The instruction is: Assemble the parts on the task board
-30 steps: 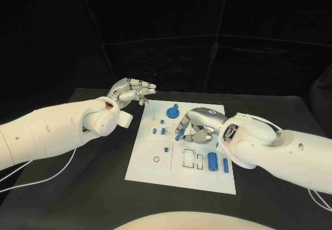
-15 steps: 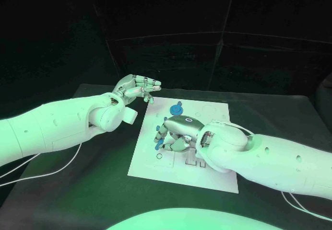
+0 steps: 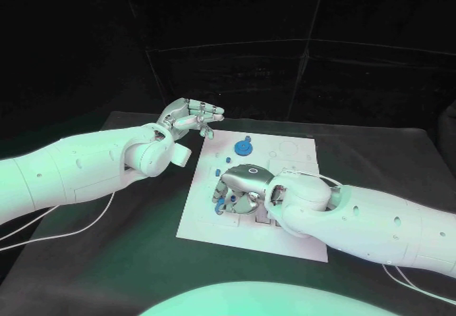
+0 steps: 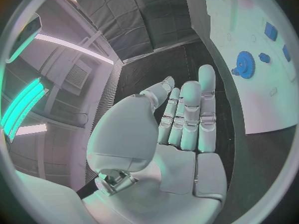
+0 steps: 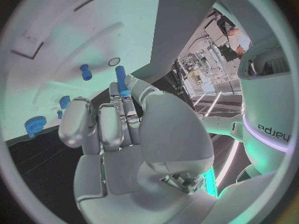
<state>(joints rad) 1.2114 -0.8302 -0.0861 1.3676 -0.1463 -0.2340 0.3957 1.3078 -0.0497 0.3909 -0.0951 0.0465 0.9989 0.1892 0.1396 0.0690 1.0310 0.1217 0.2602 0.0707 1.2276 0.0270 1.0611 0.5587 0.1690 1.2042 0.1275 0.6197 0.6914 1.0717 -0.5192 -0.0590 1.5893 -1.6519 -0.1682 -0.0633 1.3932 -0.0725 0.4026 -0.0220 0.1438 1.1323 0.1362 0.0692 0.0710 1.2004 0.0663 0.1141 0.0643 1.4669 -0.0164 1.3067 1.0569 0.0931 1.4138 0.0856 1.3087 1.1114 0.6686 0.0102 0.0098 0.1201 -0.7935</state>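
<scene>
Black cloth covers the table, and the white task board lies flat in its middle. On the board's far part sits a blue gear, and in the right wrist view the same gear lies near the board's edge with 2 smaller blue pieces beside it. A short blue peg stands apart on the white surface, near a small round hole. The right hand is over the board's near-left part, fingers curled downward, and it pinches a slim blue pin at its fingertips; from the head view, that blue piece peeks out under the hand, though I cannot tell whether it touches the board. The left hand hovers off the board's far-left corner, above the black table, holding nothing, its fingers apart and only loosely bent. From its own wrist the left hand shows straight fingers side by side, with the gear on the board beyond them.
</scene>
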